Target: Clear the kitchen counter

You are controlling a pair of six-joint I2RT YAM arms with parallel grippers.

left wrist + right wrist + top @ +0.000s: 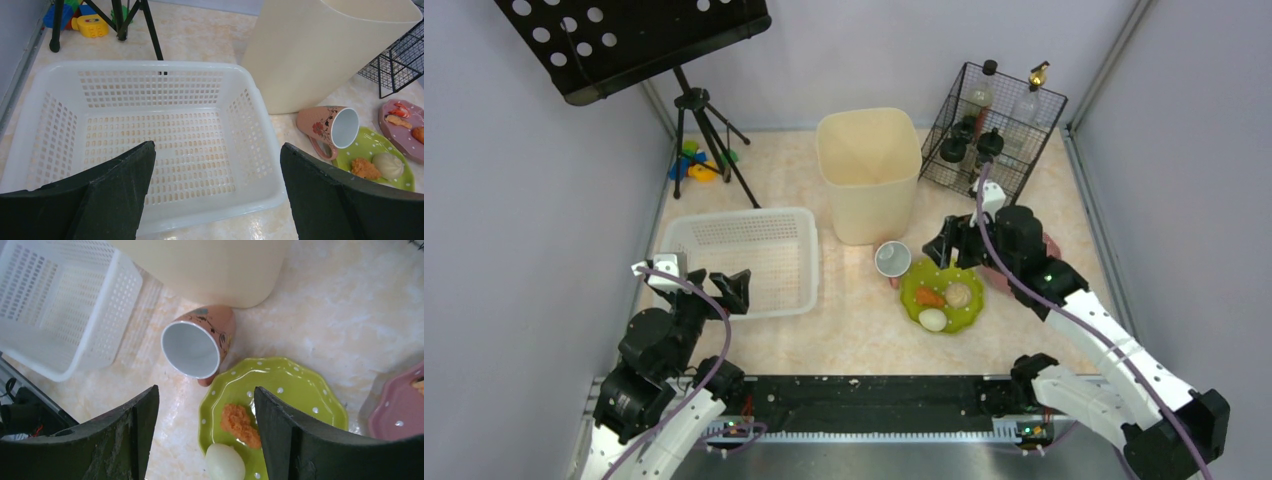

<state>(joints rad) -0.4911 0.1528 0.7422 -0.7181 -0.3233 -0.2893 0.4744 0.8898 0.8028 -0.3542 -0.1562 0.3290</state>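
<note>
The right pincer (205, 392) hangs released and empty; the counter (320, 305) lies beneath it; the step in hand looks like taking the mug (197, 342), on its side just ahead; next, descend and close on its rim. The plate (295, 390) crowds it below the pincer; the bin (210, 270) stands just beyond; the left pincer (217, 150), released wide, hovers above the basket (150, 67).

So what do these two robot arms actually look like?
Both the left arm and right arm have white shells over black joints, with a lilac cable looping along each. The left gripper and right gripper each end in two broad, matte black fingers, with a small white box at the wrist.
</note>
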